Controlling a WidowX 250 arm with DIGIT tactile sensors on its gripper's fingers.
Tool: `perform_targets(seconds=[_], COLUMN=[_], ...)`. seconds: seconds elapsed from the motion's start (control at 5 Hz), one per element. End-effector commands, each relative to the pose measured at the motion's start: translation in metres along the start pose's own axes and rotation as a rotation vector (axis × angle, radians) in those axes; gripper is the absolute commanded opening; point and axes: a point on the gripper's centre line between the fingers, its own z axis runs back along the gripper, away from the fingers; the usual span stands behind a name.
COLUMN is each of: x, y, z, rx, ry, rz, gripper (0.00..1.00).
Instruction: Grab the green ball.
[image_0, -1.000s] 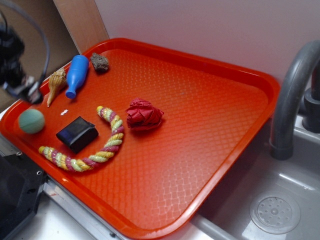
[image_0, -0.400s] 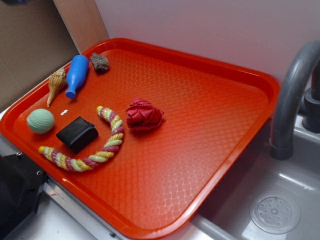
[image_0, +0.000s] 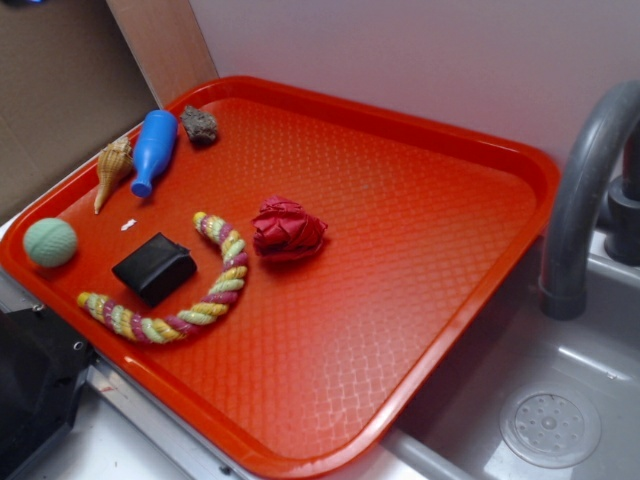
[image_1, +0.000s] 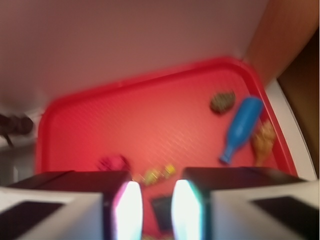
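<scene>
The green ball, pale mint and dimpled, lies at the left edge of the red tray, left of the black block. My gripper does not show in the exterior view. In the blurred wrist view the gripper is high above the tray, with a gap between its bright pads and nothing held. The black block shows through the gap. The green ball is out of the wrist view.
On the tray lie a red faceted ball, a striped rope, a blue bottle, a shell and a rock. A grey faucet and sink are at the right.
The arm at the upper left has left the exterior view. The green ball rolled a little right, then back left toward the tray rim.
</scene>
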Motion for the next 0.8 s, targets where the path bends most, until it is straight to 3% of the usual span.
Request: perform_targets(seconds=[0.0, 0.2, 0.4, 0.6], x=[-0.050, -0.064, -0.065, -0.057], y=[0.088, 0.111, 0.132, 0.139], z=[-0.056, -0.079, -0.095, -0.106], rx=[0.207, 0.271, 0.312, 0.318], ry=[0.144, 0.188, 0.182, 0.081], rz=[-0.007, -0.032, -0.053, -0.042], gripper=[1.00, 1.00, 1.00, 1.00])
